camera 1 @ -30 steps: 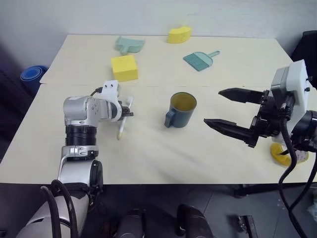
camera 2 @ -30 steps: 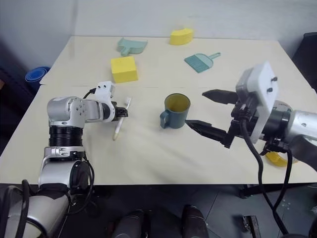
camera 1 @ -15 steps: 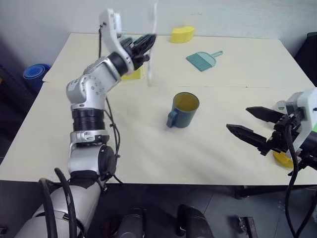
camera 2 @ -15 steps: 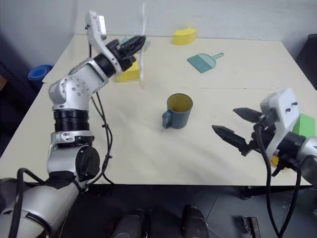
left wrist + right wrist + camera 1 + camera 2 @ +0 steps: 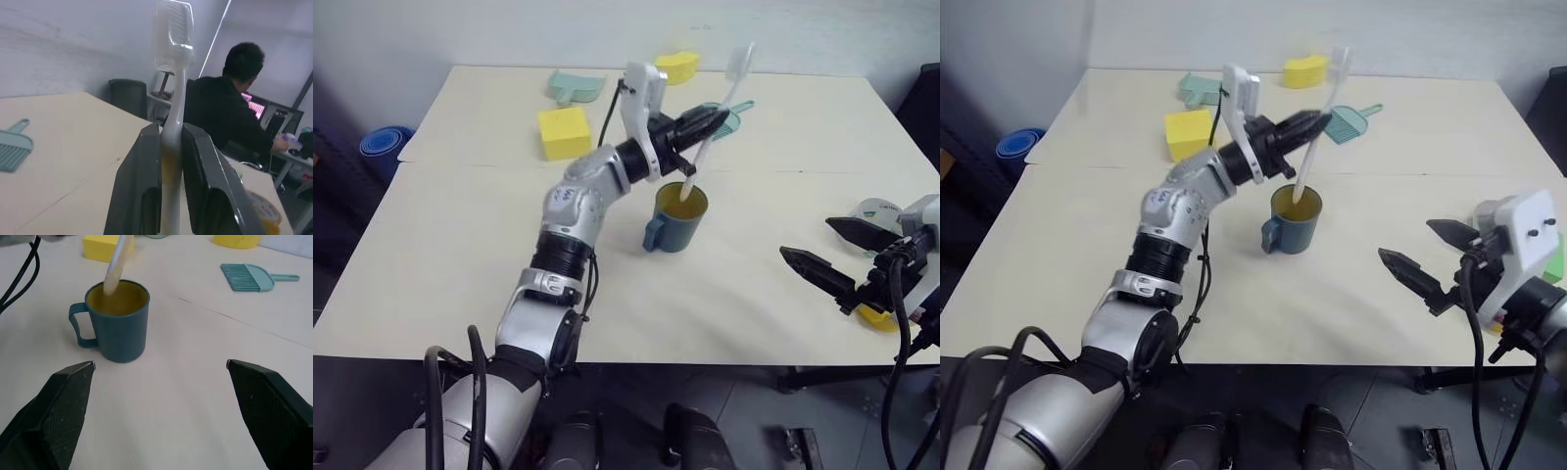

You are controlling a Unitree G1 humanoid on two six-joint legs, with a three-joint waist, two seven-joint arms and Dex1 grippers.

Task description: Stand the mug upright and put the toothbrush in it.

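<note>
1. A pale cream bench [image 5: 460,255] carried all the objects, seen from above and in front.
2. The mug [image 5: 676,219], dark slate-blue with smooth sides and a yellow inside, stood upright near the middle of the bench, its handle turned toward the robot's left.
3. The left gripper [image 5: 700,125] reached in over the mug from the left, its two black fingers [image 5: 146,186] closed on the middle of the toothbrush [image 5: 713,122].
4. The toothbrush was white and slim, tilted, with its bristle head up and away from the robot and its lower end dipped just inside the mug's rim.
5. In the left wrist view the handle ran up between the two pressed fingers, the bristle head above them.
6. The right gripper [image 5: 837,257] hovered near the bench's right front edge, well apart from the mug, its fingers spread wide and holding nothing.
7. A yellow block [image 5: 562,132] lay to the left behind the mug.
8. A teal hand brush [image 5: 247,277] lay behind the mug, partly hidden by the left gripper in the head views.
9. A teal dustpan [image 5: 574,87] and a curved yellow piece [image 5: 675,67] sat near the far edge.
10. A yellow tape roll [image 5: 871,313] lay just beside the right gripper.
11. A person in dark clothing [image 5: 230,117] sat at a desk in the background, back turned.
</note>
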